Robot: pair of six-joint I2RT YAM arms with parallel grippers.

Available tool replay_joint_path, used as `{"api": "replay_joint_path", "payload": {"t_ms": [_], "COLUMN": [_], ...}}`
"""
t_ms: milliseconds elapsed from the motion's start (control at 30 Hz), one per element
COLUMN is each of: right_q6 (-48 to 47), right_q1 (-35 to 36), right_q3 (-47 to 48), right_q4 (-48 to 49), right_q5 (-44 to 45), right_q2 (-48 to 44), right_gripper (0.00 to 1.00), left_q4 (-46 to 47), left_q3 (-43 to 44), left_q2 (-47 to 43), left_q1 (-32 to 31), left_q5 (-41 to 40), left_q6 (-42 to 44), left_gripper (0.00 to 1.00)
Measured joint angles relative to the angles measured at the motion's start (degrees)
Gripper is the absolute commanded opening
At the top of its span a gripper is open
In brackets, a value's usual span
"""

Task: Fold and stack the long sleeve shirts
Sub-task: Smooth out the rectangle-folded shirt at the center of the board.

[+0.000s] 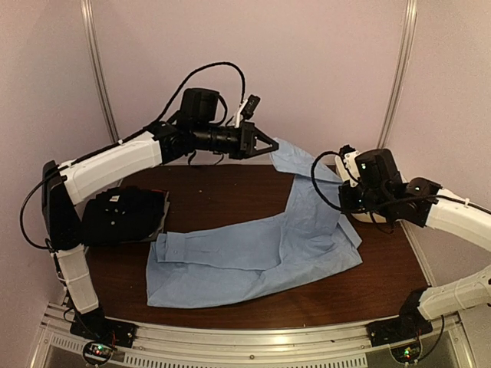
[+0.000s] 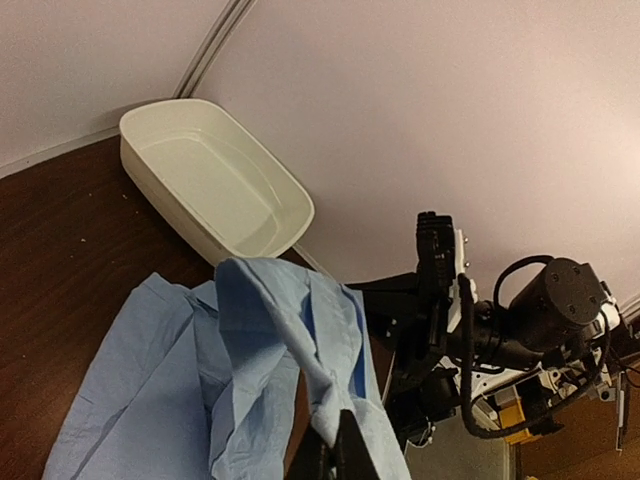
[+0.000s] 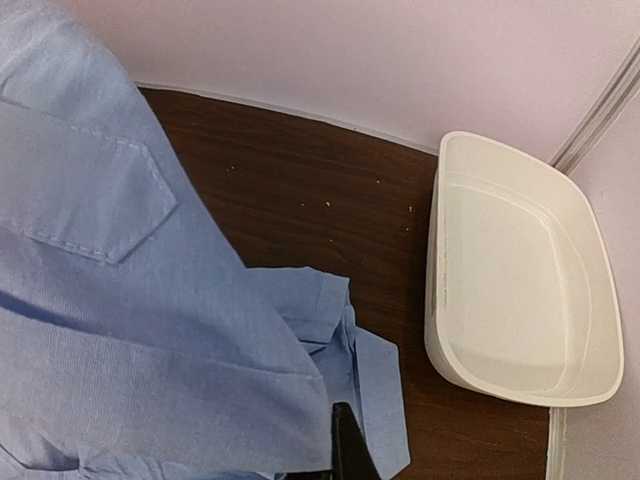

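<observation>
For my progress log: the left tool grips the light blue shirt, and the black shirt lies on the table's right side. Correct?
No. The top view shows the black shirt on the left side of the table; the left tool grips the light blue shirt.

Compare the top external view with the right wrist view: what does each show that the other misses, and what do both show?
Only the top external view shows the black cloth shirt with small white buttons, lying at the table's left side. Only the right wrist view shows the whole white oval plastic tub. Both show the light blue collared button-up cloth shirt and the dark brown wooden table.
</observation>
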Motion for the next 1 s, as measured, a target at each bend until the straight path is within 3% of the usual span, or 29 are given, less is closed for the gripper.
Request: {"api": "replay_joint_path", "payload": {"t_ms": [67, 167, 300, 400, 733, 867, 1000], "right_q6": [0.83, 2.21, 3.45, 3.48, 3.34, 3.21, 3.15], "right_q1": [-1.09, -3.58, -7.87, -9.81, -13.03, -13.11, -13.16], "right_q3": [0.15, 0.28, 0.57, 0.70, 1.57, 1.70, 1.70], "right_q4": [-0.39, -0.76, -0.98, -0.83, 0.39, 1.70, 2.82], "right_q5": [0.09, -0.15, -1.38, -3.32, -8.59, -10.10, -11.74], "right_q2": [1.25, 2.84, 6.29, 9.51, 16.22, 16.65, 17.94], "right_gripper": [0.00, 0.00, 0.00, 0.00, 0.00, 0.00, 0.00], "left_q4": [0.11, 0.02, -0.39, -0.74, -4.00, -8.70, -12.31], "left_q3": [-2.05, -5.75, -12.31, -19.26, -53.37, -65.90, -71.63], "left_q2": [0.00, -0.09, -1.99, -5.88, -26.05, -33.75, -40.00], "left_q1": [-0.04, 0.00, 0.39, 0.72, 1.16, 1.14, 1.14], "left_q5": [-1.05, -3.13, -7.74, -13.05, -26.64, -30.08, -32.35], "left_q6": [0.61, 2.10, 4.48, 6.45, 6.91, 2.16, -2.73], "left_gripper": [0.09, 0.28, 0.59, 0.70, 0.67, 0.59, 0.49]}}
